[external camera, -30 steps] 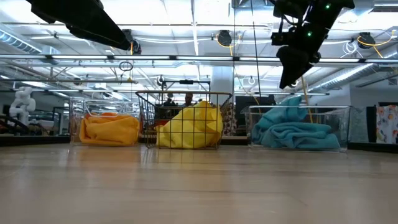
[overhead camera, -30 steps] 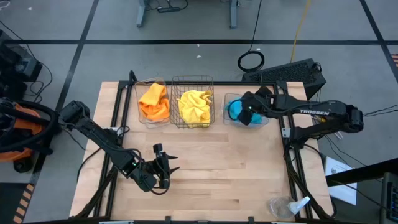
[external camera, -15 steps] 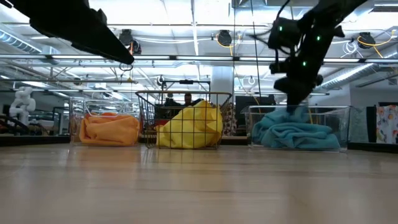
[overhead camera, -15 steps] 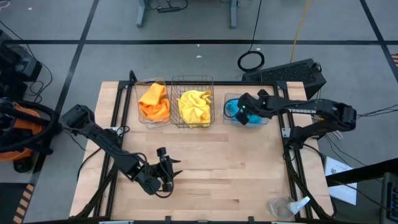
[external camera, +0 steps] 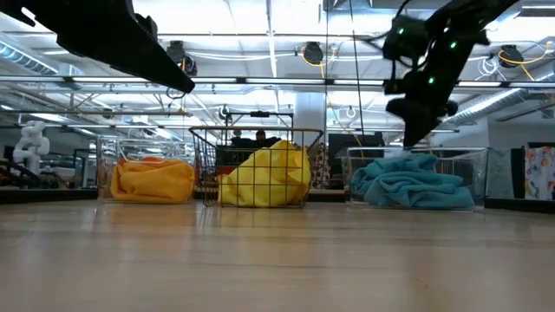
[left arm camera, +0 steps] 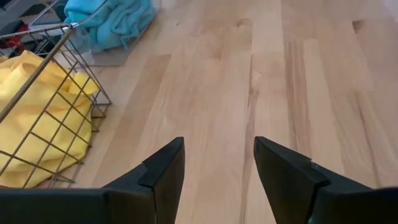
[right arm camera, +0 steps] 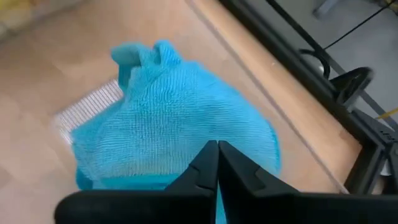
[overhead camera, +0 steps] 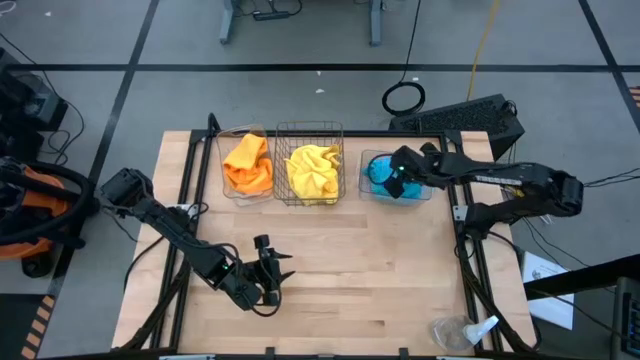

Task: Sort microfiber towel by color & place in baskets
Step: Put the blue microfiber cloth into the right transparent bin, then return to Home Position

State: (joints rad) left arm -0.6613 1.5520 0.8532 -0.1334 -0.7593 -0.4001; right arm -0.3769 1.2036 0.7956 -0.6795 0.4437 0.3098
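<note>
Three baskets stand in a row at the table's far edge. A clear tub [overhead camera: 228, 185] holds an orange towel [overhead camera: 247, 163], a wire basket [overhead camera: 310, 130] holds a yellow towel [overhead camera: 312, 170], and a clear tub [overhead camera: 418, 192] holds a blue towel [overhead camera: 378, 172]. My right gripper [overhead camera: 392, 180] hangs shut just over the blue towel [right arm camera: 180, 106], level with the tub's rim [external camera: 468, 152], with nothing between its fingers. My left gripper [overhead camera: 274, 274] is open over bare wood near the table's front, its fingers [left arm camera: 168, 168] holding nothing.
Bare wooden tabletop [overhead camera: 380, 270] stretches between the baskets and the near edge. A crumpled clear bag [overhead camera: 462, 332] lies at the near right corner. A black frame rail [overhead camera: 460, 215] runs along the table's right side.
My right gripper has dropped toward the blue towel in its tub, then risen a little to the rim. My left gripper has drifted slightly toward the table's right and near edge. The blue towel's raised top has sunk into its tub; the other towels lie as before.
</note>
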